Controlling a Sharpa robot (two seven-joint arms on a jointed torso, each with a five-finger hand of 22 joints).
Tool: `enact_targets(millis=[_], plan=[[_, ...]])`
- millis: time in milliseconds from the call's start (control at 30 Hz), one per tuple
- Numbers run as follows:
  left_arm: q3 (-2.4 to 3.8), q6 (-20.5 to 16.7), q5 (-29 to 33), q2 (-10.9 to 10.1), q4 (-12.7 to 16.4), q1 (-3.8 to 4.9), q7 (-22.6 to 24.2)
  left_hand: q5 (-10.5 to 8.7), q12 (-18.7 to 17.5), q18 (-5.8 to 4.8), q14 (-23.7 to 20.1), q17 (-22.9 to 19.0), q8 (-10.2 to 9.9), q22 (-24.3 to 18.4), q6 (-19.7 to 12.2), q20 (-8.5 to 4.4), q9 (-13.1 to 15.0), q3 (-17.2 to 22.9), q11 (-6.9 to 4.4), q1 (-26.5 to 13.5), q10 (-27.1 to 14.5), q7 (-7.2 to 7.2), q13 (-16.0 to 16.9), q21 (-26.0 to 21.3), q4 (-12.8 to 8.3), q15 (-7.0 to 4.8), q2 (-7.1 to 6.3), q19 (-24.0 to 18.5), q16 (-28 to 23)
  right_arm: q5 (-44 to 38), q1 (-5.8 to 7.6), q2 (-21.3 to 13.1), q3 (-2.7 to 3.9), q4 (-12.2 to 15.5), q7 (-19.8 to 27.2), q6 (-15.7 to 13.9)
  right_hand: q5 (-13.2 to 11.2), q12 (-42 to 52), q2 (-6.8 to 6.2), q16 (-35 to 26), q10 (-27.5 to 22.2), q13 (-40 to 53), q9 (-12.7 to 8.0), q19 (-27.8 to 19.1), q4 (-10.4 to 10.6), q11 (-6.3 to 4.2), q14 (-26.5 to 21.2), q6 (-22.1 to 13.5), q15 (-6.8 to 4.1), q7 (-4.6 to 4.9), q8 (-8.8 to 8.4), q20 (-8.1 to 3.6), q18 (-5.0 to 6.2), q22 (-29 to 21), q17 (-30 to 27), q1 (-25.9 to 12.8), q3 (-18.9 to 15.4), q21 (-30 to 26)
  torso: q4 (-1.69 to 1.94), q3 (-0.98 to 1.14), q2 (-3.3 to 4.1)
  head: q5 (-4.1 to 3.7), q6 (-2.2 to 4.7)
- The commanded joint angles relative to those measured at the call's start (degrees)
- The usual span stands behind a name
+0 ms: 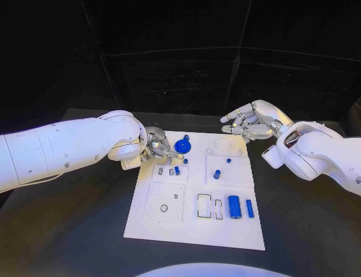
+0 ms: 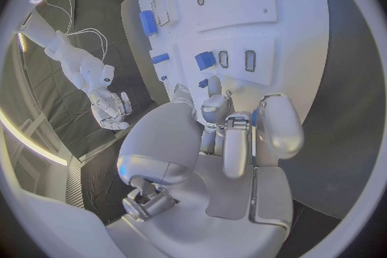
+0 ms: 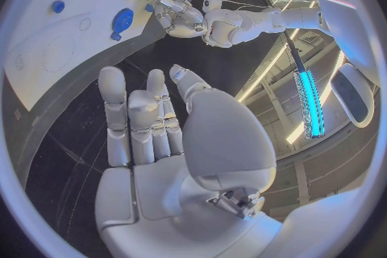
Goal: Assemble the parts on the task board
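The white task board [image 1: 189,225] lies in the middle of the table. A round blue gear [image 1: 183,148] sits near its far left corner, with a small blue peg [image 1: 186,137] just beyond it. My left hand [image 1: 157,145] is at the board's left edge beside the gear, its fingers [image 2: 226,122] curled down. A sliver of blue [image 2: 255,117] shows between them, and whether they hold anything is hidden. My right hand [image 1: 251,122] hovers over the far right corner with its fingers [image 3: 133,116] apart and nothing in it. It also sees the gear [image 3: 122,19] and my left hand [image 3: 181,13].
Small blue pieces [image 1: 217,173] stand in the board's middle plates. A thick blue cylinder [image 1: 234,206] and a thin one [image 1: 250,208] lie near the front right, beside an empty rectangular slot [image 1: 204,206]. Black table [image 1: 72,231] surrounds the board.
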Motion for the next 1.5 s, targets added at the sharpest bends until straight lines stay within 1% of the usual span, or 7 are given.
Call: enact_targets(millis=[33,167,367,533,867,1067,1500], plan=[[-0.13,2.13,-2.37,0.54,-0.30,0.09,-0.95,-0.19,0.08,-0.87,5.94,15.07,0.29,-0.01,-0.34,-0.13,0.05,-0.31,0.12,0.08,0.25,0.05,-0.08,0.31,-0.04,-0.49,0.38,0.22,0.36,-0.63,0.12,0.08,0.04,-0.07,-0.51,1.27,0.25,-0.25,0.03,-0.39,0.28,-0.11,-0.08,0.05,0.06,0.05,0.32,-0.32,0.06,0.23,-0.25,0.09,1.09,-0.25,-0.15,-0.74,0.23,-0.34,0.01,-0.03,0.04,0.07,-0.16],[-0.36,3.09,-2.69,1.36,-0.97,0.08,-1.10,-0.19,0.20,-0.89,5.94,15.07,0.41,0.13,-0.47,-0.13,0.19,-0.38,0.13,0.15,0.28,0.05,0.07,0.40,-0.10,-0.48,0.41,0.23,0.36,-0.42,0.11,0.05,0.04,-0.20,-0.66,1.68,0.34,-0.25,-0.04,-0.46,0.26,-0.18,-0.08,-0.01,0.16,0.08,0.33,-0.38,0.08,0.24,-0.29,0.10,1.12,-0.47,-0.15,-0.97,0.22,-0.51,0.00,0.02,0.02,0.21,-0.26],[-0.53,4.07,-2.83,2.03,-1.74,0.07,-1.24,-0.18,0.44,-0.94,5.94,15.07,0.71,0.50,-0.69,-0.12,0.51,-0.50,0.13,0.37,0.35,0.06,0.39,0.64,-0.24,-0.46,0.52,0.28,0.36,0.08,0.11,-0.06,0.04,-0.58,-0.90,1.86,0.36,-0.24,-0.06,-0.40,0.27,-0.19,-0.08,0.00,0.18,0.08,0.35,-0.39,0.09,0.24,-0.29,0.11,1.12,-0.47,-0.05,-1.03,0.22,-0.52,-0.07,-0.04,-0.01,0.20,-0.35],[-0.58,4.76,-3.12,2.54,-2.13,0.06,-1.33,-0.18,0.52,-0.96,5.94,15.07,0.88,0.63,-0.80,-0.11,0.70,-0.56,0.13,0.52,0.36,0.05,0.49,0.72,-0.33,-0.46,0.57,0.29,0.36,0.17,0.11,0.10,0.04,-0.77,-1.01,1.92,0.36,-0.24,-0.06,-0.40,0.27,-0.19,-0.08,0.00,0.18,0.08,0.35,-0.39,0.09,0.24,-0.29,0.11,1.12,-0.47,-0.05,-1.03,0.22,-0.52,-0.06,-0.01,0.01,0.17,-0.35],[-0.64,5.92,-3.36,3.21,-2.42,-0.01,-1.50,-0.18,0.80,-1.01,5.94,15.07,1.31,1.05,-1.05,-0.11,1.15,-0.64,0.13,0.97,0.44,0.04,0.82,1.00,-0.58,-0.46,0.71,0.33,0.36,0.21,0.11,0.34,0.03,-1.07,-1.15,1.90,0.48,-0.23,-0.10,-0.45,0.29,-0.24,-0.09,0.00,0.24,0.08,0.36,-0.43,0.09,0.24,-0.32,0.12,1.13,-0.57,-0.04,-1.17,0.22,-0.61,0.00,-0.09,0.07,0.16,-0.43],[-0.68,6.44,-3.39,3.63,-2.50,-0.05,-1.63,-0.18,0.86,-1.03,5.94,15.07,1.45,1.16,-1.14,-0.10,1.31,-0.65,0.12,1.13,0.44,0.03,0.89,1.07,-0.67,-0.46,0.78,0.33,0.36,0.21,0.11,0.42,0.03,-1.20,-1.20,1.88,0.48,-0.23,-0.10,-0.45,0.29,-0.24,-0.09,0.00,0.24,0.08,0.36,-0.43,0.09,0.24,-0.32,0.12,1.13,-0.57,-0.04,-1.17,0.22,-0.61,-0.05,-0.08,0.04,0.14,-0.68],[-0.76,7.52,-3.59,4.16,-2.79,-0.07,-1.86,-0.18,0.93,-1.04,5.94,15.07,1.64,1.28,-1.27,-0.10,1.53,-0.66,0.12,1.35,0.44,0.03,0.97,1.15,-0.78,-0.46,0.91,0.32,0.36,0.21,0.11,0.59,0.03,-1.56,-1.29,1.94,0.72,-0.22,-0.12,-0.60,0.29,-0.30,-0.09,0.03,0.25,0.07,0.35,-0.47,0.09,0.23,-0.34,0.12,1.13,-0.62,-0.16,-1.24,0.28,-0.69,-0.02,-0.07,0.04,0.08,-0.85]])
